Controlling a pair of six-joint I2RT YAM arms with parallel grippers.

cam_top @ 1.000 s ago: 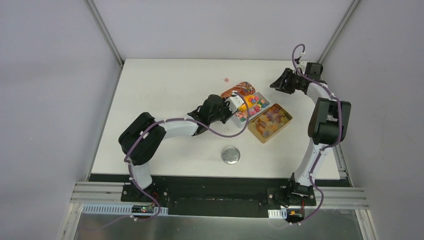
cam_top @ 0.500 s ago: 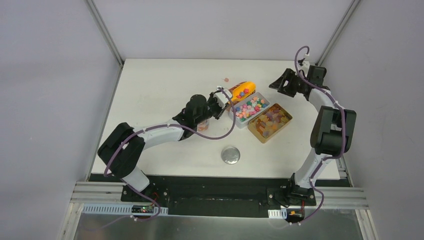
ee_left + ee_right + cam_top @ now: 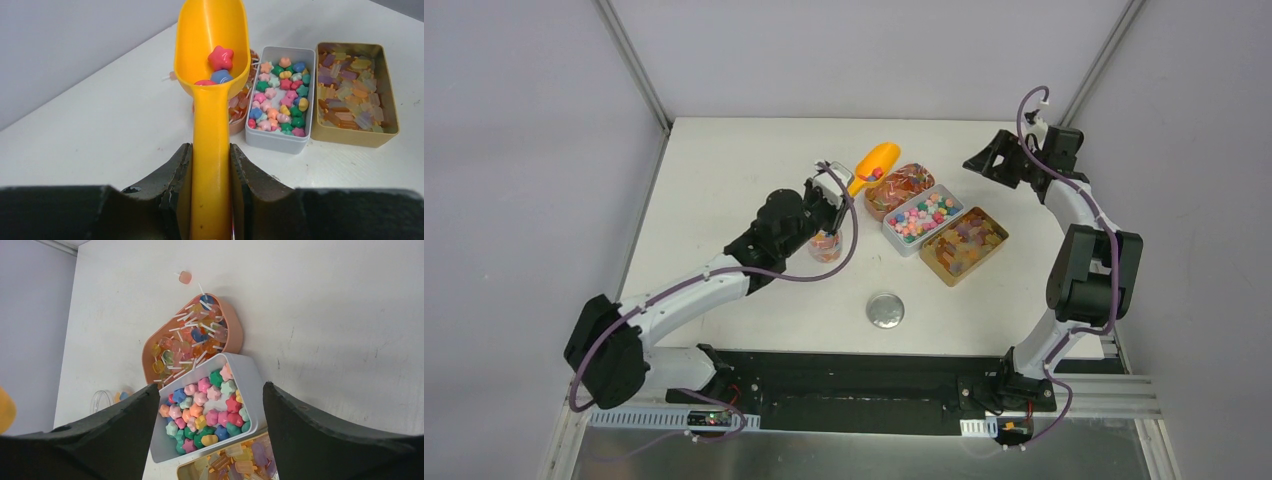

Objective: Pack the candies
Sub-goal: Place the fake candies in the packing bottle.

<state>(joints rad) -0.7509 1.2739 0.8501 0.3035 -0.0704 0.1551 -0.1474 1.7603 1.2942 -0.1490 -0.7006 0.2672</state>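
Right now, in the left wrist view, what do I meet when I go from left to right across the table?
The orange scoop → grey box of star candies → gold tin of gummy candies.

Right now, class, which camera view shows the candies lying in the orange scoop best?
Left wrist: the scoop, clamped in the left gripper, plainly holds a few candies. Top external shows only specks; right wrist shows none of them.
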